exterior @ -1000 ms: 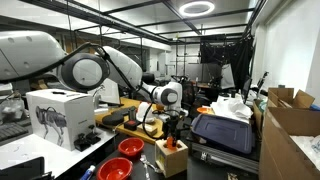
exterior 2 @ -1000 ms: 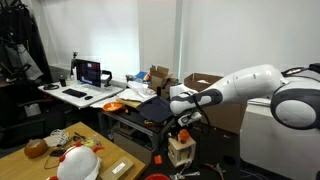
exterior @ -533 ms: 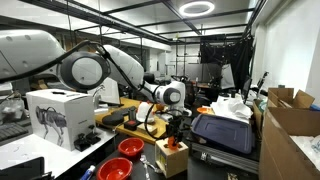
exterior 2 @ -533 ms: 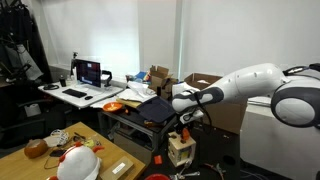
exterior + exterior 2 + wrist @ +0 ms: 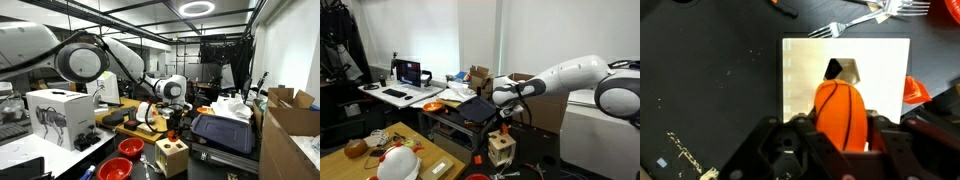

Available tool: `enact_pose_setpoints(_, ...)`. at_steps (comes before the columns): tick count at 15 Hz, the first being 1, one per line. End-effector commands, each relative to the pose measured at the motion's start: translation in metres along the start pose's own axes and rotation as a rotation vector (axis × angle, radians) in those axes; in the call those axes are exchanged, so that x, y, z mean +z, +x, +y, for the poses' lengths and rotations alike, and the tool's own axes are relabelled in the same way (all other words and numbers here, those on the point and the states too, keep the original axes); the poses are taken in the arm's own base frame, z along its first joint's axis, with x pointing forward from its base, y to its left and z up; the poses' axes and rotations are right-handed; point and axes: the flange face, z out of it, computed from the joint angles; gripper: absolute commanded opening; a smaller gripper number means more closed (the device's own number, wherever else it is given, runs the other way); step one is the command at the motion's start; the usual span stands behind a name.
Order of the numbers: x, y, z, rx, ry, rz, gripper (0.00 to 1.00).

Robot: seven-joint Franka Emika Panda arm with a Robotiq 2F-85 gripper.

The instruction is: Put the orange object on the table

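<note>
orange object (image 5: pixel 842 112): bright, even orange with a paler sheen down one side; dark curved seam lines.
claw (image 5: pixel 840 133): black and dark grey, matte.
wooden box (image 5: pixel 800 70): pale cream top in the wrist view, light tan in an exterior view (image 5: pixel 171 157); dark holes.
surface under the box (image 5: pixel 700 80): black, dusted with fine pale specks.
fork (image 5: pixel 853 24): silver.
bowls (image 5: pixel 131 147): red, both alike.
arm (image 5: pixel 570 75): white shells, black joints.
carton (image 5: pixel 60 115): white, printed with a dark figure.

orange object (image 5: pixel 840 115) smooth, glossy; box (image 5: pixel 805 72) pale wood
</note>
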Motion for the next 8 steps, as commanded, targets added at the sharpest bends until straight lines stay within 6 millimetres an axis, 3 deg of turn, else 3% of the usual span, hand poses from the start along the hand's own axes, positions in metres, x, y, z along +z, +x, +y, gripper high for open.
enact_pose_setpoints(1, -0.024, -0.023, -0.003, -0.089, 0.088, -0.041, 0.07)
enact_pose_setpoints(5, -0.027, -0.048, 0.0, -0.167, 0.145, -0.106, 0.07)
enact_pose_setpoints(8, -0.025, -0.067, 0.014, -0.189, 0.161, -0.139, 0.07)
